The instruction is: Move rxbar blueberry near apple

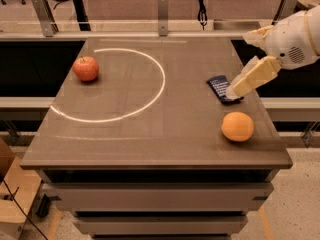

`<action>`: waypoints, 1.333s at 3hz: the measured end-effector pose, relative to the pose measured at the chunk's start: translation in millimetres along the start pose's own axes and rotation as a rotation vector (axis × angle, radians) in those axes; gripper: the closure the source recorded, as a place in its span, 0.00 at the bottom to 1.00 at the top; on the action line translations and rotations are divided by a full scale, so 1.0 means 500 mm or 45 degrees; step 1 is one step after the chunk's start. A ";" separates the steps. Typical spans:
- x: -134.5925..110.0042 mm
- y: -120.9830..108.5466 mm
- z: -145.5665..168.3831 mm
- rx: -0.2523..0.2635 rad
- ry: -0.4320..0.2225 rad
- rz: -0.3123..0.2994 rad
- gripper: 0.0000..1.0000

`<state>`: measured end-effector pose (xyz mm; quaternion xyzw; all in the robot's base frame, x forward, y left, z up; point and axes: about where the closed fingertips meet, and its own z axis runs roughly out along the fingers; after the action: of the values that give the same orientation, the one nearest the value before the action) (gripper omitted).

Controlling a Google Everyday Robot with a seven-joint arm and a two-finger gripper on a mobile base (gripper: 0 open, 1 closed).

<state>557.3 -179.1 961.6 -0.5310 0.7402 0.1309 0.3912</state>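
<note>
The end effector (243,82) was at the right edge of the tabletop (150,139), reaching in from the white arm housing (295,41) at the upper right and angled downward to the left. Its pale yellow tip lay over the right end of the rxbar blueberry (218,86). Whether it was touching the wrapper or just above it could not be determined. The end effector was fully open, and it had hold of nothing. The rxbar blueberry lay flat on the right side of the tabletop, close to the right edge, with its dark navy wrapper and faint white print facing up. A plain orange fruit (237,126) sat near the bar, toward the front of the tabletop, and was not touching it. The apple (86,68), red with an orange blush, stood at the far left of the tabletop, well apart from the bar. A white curved line (161,86) was marked on the surface between the two. It swept from the rear left round toward the front left, and the apple sat inside the curve near its open left side.
</note>
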 end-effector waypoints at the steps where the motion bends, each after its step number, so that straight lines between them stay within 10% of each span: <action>1: -0.010 -0.043 0.045 0.082 -0.093 0.040 0.00; 4: 0.058 -0.115 0.163 0.121 -0.093 0.215 0.00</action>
<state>640.6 -172.5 900.1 -0.4423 0.7730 0.1475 0.4302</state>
